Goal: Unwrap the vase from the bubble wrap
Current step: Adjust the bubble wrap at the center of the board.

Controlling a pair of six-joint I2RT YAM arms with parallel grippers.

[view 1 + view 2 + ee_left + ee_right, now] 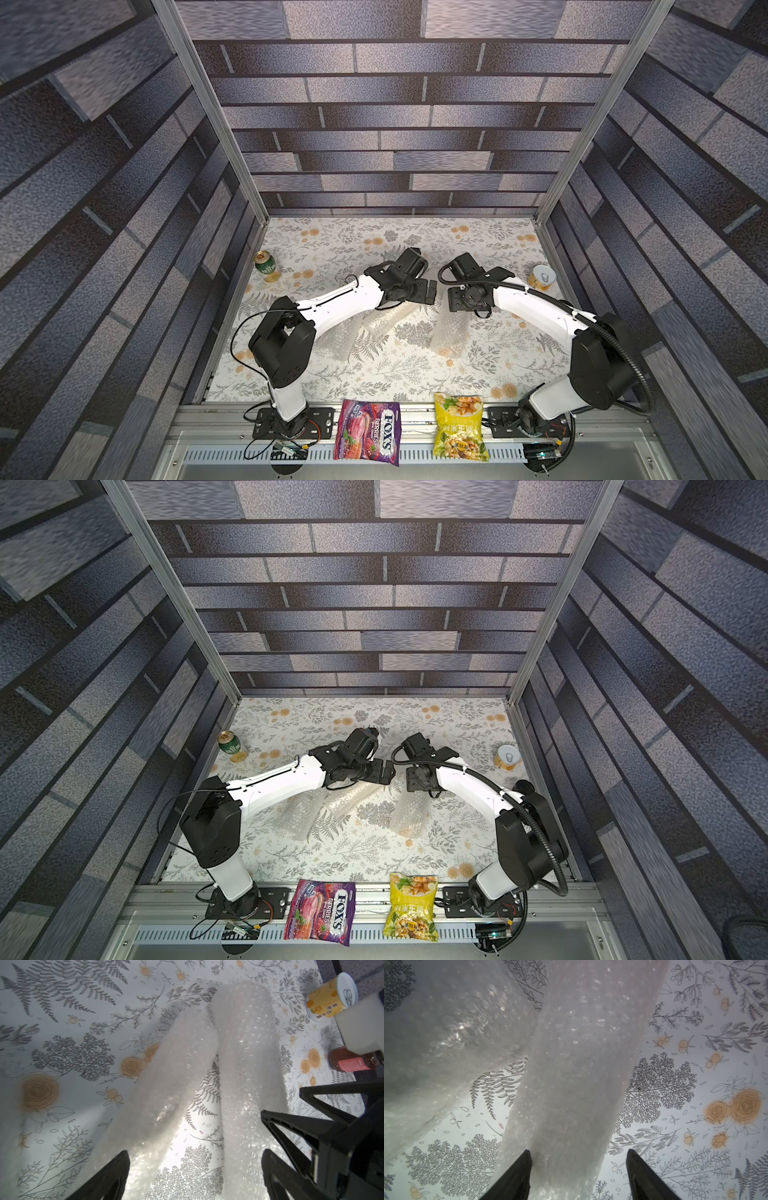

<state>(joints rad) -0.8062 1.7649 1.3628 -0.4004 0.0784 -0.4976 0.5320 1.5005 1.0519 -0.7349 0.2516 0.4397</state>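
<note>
Hovering above bubble wrap (pixel 245 1053) rolls: left gripper (pixel 195 1152), right gripper (pixel 579 1150) spread wide, empty; green can (pixel 264 262), yellow can (pixel 542 277) at edges.

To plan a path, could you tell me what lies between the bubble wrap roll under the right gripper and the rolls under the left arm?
Only bare floral tablecloth, as both top views show.

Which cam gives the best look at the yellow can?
The left wrist view. The yellow can is close there, with its printed label and white pull-tab lid clear. Both top views show it only small and upright, seen from above, mostly lid. The right wrist view does not show it at all.
</note>
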